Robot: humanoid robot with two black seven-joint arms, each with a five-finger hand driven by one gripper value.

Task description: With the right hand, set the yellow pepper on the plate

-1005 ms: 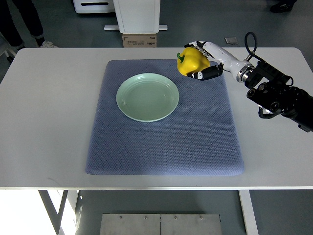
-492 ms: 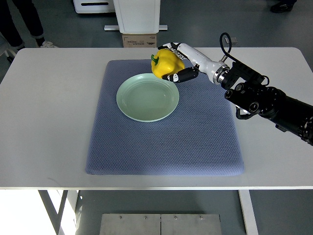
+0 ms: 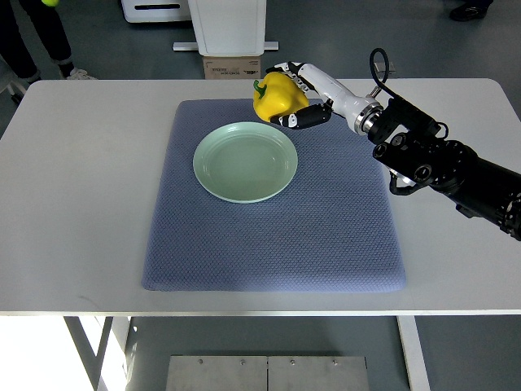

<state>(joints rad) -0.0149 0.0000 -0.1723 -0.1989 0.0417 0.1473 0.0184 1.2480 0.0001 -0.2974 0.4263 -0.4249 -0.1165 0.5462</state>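
Note:
My right hand point(image 3: 291, 96) holds the yellow pepper point(image 3: 277, 96) with its fingers curled around it, green stem pointing left. Hand and pepper hang above the far edge of the blue mat point(image 3: 273, 199), just beyond the far right rim of the pale green plate point(image 3: 245, 161). The plate lies empty on the mat's far half. My right arm point(image 3: 431, 159) comes in from the right edge. My left arm is out of view.
The mat lies on a white table point(image 3: 81, 195). Beyond the table's far edge stand a white machine base and a cardboard box point(image 3: 232, 67). A person's legs point(image 3: 37, 37) show at the top left corner.
The right hand carried the pepper left from the mat's far right corner to a spot by the plate's far rim, then rose slightly in the last half second.

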